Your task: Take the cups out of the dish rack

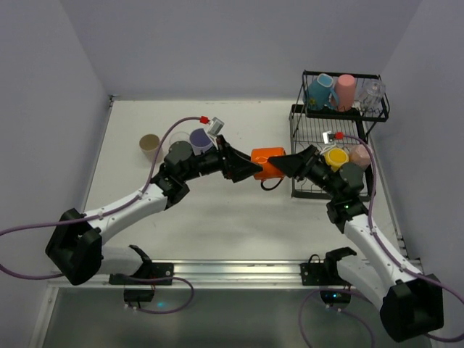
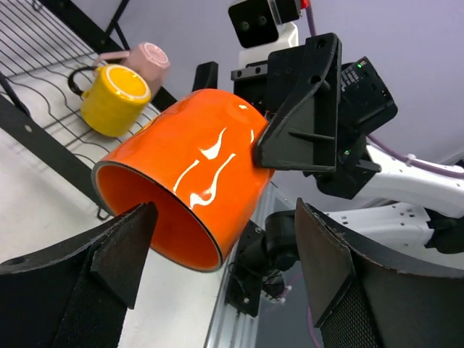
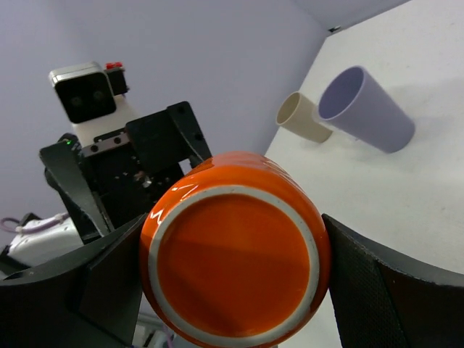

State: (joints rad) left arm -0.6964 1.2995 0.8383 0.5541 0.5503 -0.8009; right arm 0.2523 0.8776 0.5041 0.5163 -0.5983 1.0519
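The white table (image 1: 217,232) fills the floor of the scene, and the black wire dish rack (image 1: 293,156) stands at its far right corner, its upper shelf (image 1: 344,114) raised above the slotted lower tray (image 1: 308,191). The left arm (image 1: 138,199) and the right arm (image 1: 370,243) both reach in toward the middle of the table and meet there, just left of the rack. Between them, in the air above the table, hangs the orange mug (image 1: 267,161), lying on its side with its open mouth toward the left arm and its base toward the right. The right gripper (image 3: 232,261) is clamped on the mug's base end, a finger pressed against each side. The left gripper (image 2: 221,221) stands wide around the mug's rim; one finger is at the rim while the other is apart from it, so it has no grip. On the upper shelf sit a blue mug (image 1: 319,90), a pink cup (image 1: 345,90) and a clear cup (image 1: 371,93) in a row. On the lower tray a yellow mug (image 1: 336,156) lies just beside a salmon mug (image 1: 359,154). At the far left of the table a lavender cup (image 1: 200,138) and a beige cup (image 1: 149,144) stand near each other, well apart from the rack
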